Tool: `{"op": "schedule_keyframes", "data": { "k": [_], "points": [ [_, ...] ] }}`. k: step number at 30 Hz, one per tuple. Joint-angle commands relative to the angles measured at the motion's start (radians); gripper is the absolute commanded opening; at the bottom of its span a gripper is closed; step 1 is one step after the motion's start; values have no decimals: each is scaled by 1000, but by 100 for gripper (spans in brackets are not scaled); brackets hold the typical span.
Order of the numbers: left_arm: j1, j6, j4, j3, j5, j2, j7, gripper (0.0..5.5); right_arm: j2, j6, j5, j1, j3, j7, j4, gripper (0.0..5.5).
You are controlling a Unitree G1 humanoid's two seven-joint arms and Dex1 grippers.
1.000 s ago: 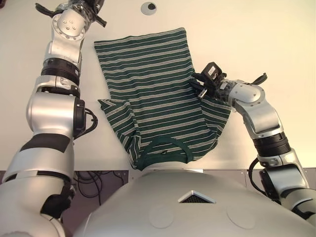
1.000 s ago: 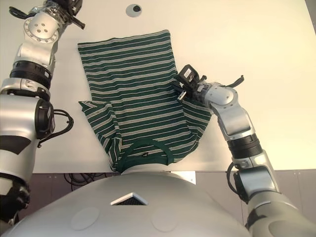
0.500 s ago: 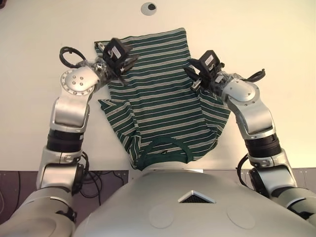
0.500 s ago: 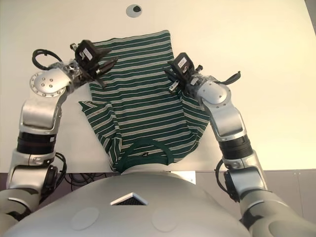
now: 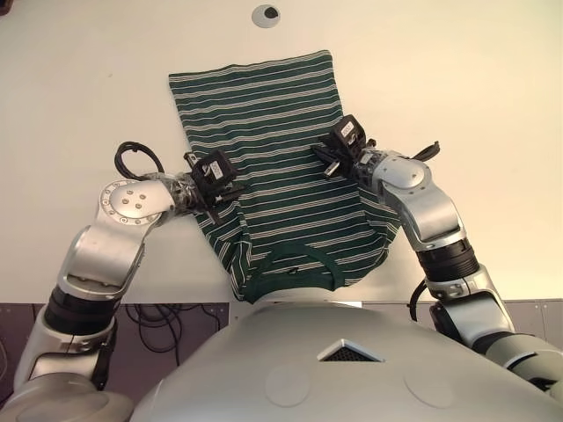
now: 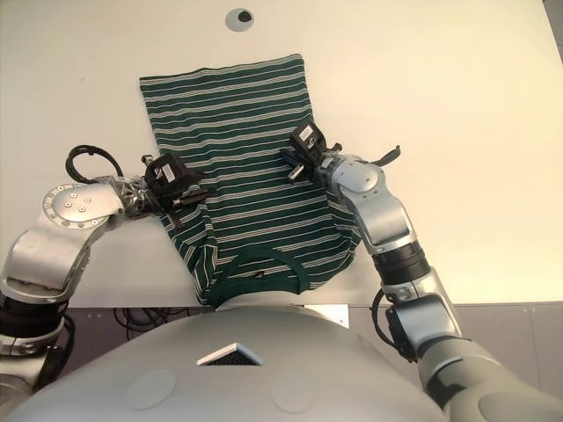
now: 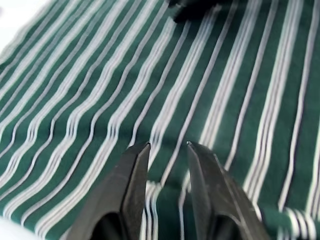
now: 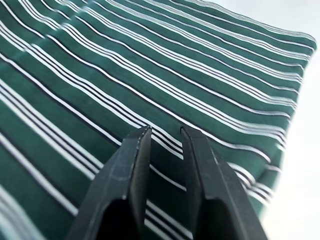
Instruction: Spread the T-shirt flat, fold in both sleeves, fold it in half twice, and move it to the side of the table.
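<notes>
The left end effector [image 7: 167, 145] and right end effector [image 8: 165, 129] are hovering slightly parted, grasping nothing, over the T-shirt [image 5: 264, 114], which is lying spread mid-tabletop [image 5: 457, 70]. Sleeve folding is seemingly underway, with both halvings and the sideways move remaining.

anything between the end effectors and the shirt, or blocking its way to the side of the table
Nothing visible. The left end effector and right end effector sit directly over the green white-striped T-shirt. On the cream table, a round grey grommet lies beyond the hem, off any sideways path.
</notes>
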Motion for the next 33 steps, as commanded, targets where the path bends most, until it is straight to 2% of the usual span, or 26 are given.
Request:
{"op": "schedule_keyframes", "data": {
  "k": [1, 6, 9, 11, 16, 20, 27, 33],
  "points": [
    [101, -12, -60, 58, 7, 127, -42, 131, -7, 66, -37, -5, -37, -55, 61, 105],
    [318, -65, -89, 230, -10, 243, -118, 131, -27, 93, -42, 44, -96, -111, 65, 105],
    [422, -114, -68, 336, -19, 267, -160, 131, -30, 107, -36, 92, -135, -139, 27, 105],
    [398, -113, -47, 352, -28, 235, -139, 131, -25, 120, -37, 110, -150, -158, 16, 105],
    [140, -36, -29, 338, -94, 99, -22, 131, -25, 167, -72, 125, -197, -241, 44, 105],
    [3, 36, -33, 292, -151, 5, 42, 131, 7, 65, -34, 93, -250, -237, -1, 105],
    [-134, 1, 75, 27, -93, -121, 112, 131, 47, -125, 14, -39, -333, -250, -78, 105],
    [-275, -23, 226, -109, -59, -290, 165, 131, 52, -113, 32, -45, -274, -180, -47, 105]
  ]
}}
